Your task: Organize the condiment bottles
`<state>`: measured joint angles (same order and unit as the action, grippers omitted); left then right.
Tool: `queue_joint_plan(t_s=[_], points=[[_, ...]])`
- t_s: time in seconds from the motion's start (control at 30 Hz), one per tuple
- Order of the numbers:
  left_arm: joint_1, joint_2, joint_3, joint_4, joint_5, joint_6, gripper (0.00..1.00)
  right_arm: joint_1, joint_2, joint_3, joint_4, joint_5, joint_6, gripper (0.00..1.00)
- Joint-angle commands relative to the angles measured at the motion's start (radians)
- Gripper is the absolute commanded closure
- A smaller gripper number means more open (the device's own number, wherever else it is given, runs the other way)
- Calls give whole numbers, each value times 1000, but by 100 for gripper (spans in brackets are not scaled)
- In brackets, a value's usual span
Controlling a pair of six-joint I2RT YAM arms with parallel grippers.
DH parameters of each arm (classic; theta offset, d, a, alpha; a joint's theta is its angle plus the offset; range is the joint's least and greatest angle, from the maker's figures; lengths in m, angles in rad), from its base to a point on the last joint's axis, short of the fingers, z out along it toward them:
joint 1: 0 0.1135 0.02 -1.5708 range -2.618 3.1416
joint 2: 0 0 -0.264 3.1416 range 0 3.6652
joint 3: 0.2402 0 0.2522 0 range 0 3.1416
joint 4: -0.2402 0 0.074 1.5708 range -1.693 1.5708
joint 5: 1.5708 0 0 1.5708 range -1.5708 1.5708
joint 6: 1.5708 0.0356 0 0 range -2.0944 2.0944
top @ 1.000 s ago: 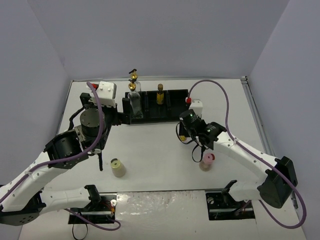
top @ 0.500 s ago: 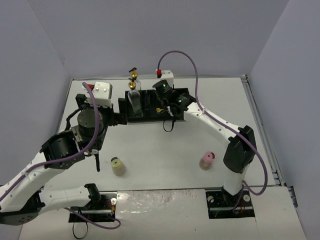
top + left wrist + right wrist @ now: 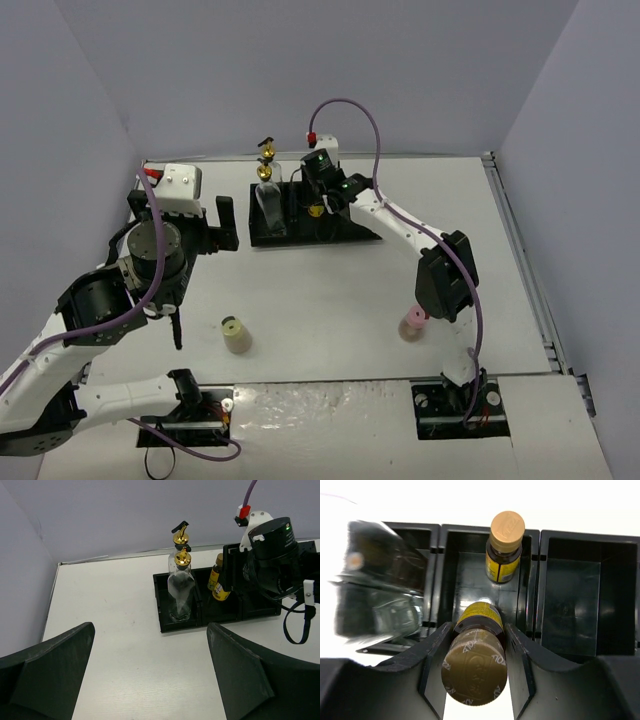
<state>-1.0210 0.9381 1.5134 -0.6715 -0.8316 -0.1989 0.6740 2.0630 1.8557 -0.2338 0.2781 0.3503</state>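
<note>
The right tool (image 3: 476,635) is clamped on a small amber bottle (image 3: 474,672) at the near end of the middle compartment of the black tray (image 3: 570,600). The bottle is probably light, stiff, slick and breakable, so a hold just under the cap looks safest. The left tool (image 3: 150,650) gapes empty.

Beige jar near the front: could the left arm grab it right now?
Probably yes. The left gripper is open and empty, and the beige jar stands alone with nothing close around it. The arm would need to fold back toward its own base, though.
</note>
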Motion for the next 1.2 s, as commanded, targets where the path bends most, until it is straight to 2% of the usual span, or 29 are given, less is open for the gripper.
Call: queue_joint_plan(t_s=[0.0, 0.43, 0.7, 0.77, 0.9, 1.03, 1.17], points=[[-3, -7, 58, -4, -27, -11, 8, -7, 18, 56, 114, -14, -7, 100], [-2, -4, 69, -23, -31, -15, 9, -17, 62, -29, 193, -18, -3, 100], [-2, -10, 78, -38, -34, -13, 8, -19, 89, -27, 195, -18, -9, 99], [-2, -9, 80, -43, -35, -14, 8, -19, 92, -28, 195, -16, -10, 92], [-2, -10, 79, -45, -37, -16, 9, -19, 89, -32, 194, -10, -13, 69], [-2, -14, 75, -45, -35, -20, 8, -19, 79, -39, 188, 0, -14, 53], [-2, -19, 71, -45, -33, -27, 9, -17, 68, -44, 185, 1, -21, 42]])
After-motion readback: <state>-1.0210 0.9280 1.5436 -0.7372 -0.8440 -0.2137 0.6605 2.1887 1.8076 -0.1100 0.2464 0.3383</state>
